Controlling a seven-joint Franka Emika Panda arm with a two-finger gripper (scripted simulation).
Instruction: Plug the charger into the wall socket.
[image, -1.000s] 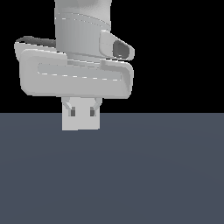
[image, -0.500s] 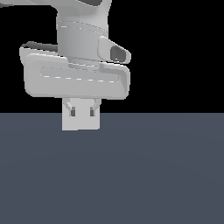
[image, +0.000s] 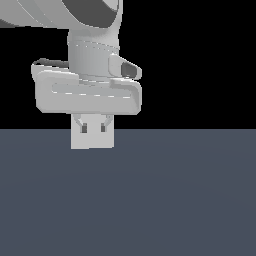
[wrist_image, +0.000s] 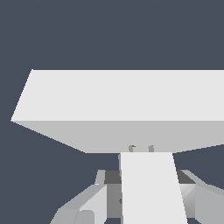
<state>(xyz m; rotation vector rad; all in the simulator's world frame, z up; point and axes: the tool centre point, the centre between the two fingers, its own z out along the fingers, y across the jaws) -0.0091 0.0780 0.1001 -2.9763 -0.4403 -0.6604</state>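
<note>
Your pincer hangs over the dark grey surface in the exterior view, pointing down, with the arm's broad white hand body above it. Behind its two short fingers stands a pale square plate, the wall socket, upright with its lower edge clear above the surface.

In the wrist view you see the charger as an off-white block running out between the fingers, which sit close against its two sides (so the pincer is closed on it, only as wide as the block itself). The socket fills most of that view as a large light slab right in front of the charger. At the charger's far end you can make out two small grey prongs, one with a speck of orange beside it, meeting the face of the socket. Whether they are already inside the holes or only touching the plate, you cannot tell from these views.
</note>
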